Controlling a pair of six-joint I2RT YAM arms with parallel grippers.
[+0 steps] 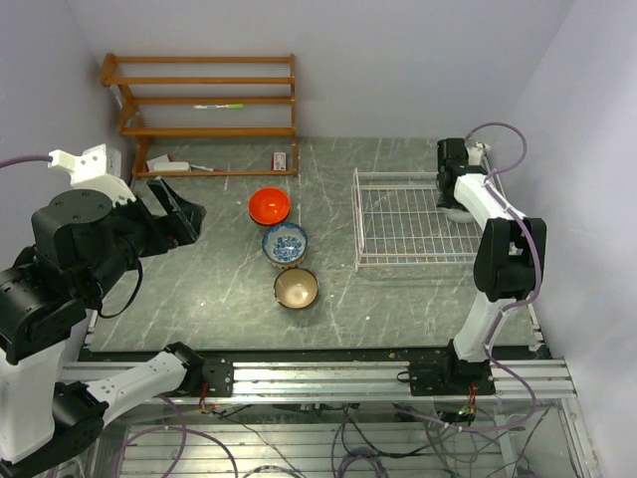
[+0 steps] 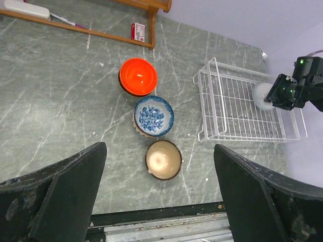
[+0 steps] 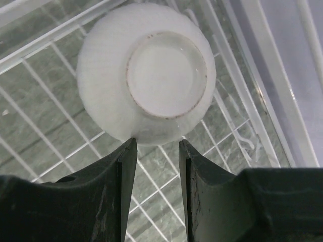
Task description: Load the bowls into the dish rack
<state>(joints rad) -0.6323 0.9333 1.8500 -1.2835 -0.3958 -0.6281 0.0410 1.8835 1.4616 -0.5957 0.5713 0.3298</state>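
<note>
your right gripper [image 3: 157, 145] stands with only a narrow gap between its jaws. the tips sit right at the near edge of the ribbed white bowl [image 3: 146, 75]. that bowl shows you its foot ring (so its underside faces the wrist camera), and the wires of the dish rack [image 1: 403, 261] run behind it. i cannot tell whether the jaws pinch the bowl or merely touch it. i also cannot tell whether it rests on the wires or hangs just above them. from the top view, the bowl peeks out beneath the gripper at the rack's right side.

your left gripper [image 1: 179, 214] is over the left part of the table [image 1: 199, 299], well apart from the rack. its jaws are spread wide, and the two dark fingers [image 2: 65, 196] frame the lower corners of its wrist view.

three bowls stand upright on the table in a short row to the left of the rack, clear of its left wall. the orange-red bowl [image 1: 270, 206] is farthest from you, the blue-and-white bowl [image 1: 286, 243] is in the middle, and the tan bowl [image 1: 296, 288] is nearest the arm bases. each sits close beside the next.

the wooden shelf [image 1: 204, 100] stands against the back wall at the far left.
</note>
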